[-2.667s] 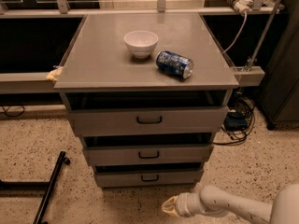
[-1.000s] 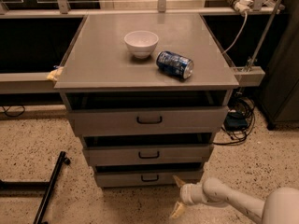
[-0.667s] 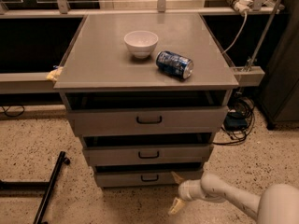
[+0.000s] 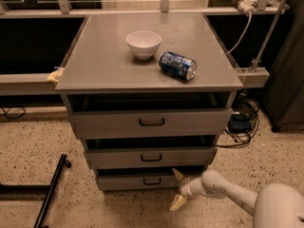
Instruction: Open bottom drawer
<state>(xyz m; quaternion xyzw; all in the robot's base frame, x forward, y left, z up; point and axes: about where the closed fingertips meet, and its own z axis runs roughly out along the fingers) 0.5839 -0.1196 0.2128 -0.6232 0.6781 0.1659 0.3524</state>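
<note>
The bottom drawer (image 4: 128, 181) is the lowest and narrowest of three grey fronts on the cabinet, with a small black loop handle (image 4: 152, 180) at its centre. My gripper (image 4: 177, 189) is low at the drawer's right end, just right of the handle. Its two pale fingers are spread apart, the upper fingertip (image 4: 177, 174) near the drawer's top edge and the lower one (image 4: 176, 203) below the front. It holds nothing. The white arm runs off to the lower right.
The middle drawer (image 4: 151, 157) and top drawer (image 4: 152, 122) sit above. A white bowl (image 4: 143, 43) and a blue can (image 4: 177, 65) lying on its side rest on the cabinet top (image 4: 104, 65). Black bars (image 4: 50, 189) lie on the floor at left. Cables (image 4: 242, 122) hang at right.
My gripper has moved forward from the floor in front of the cabinet to the right end of the bottom drawer. The drawers have not moved.
</note>
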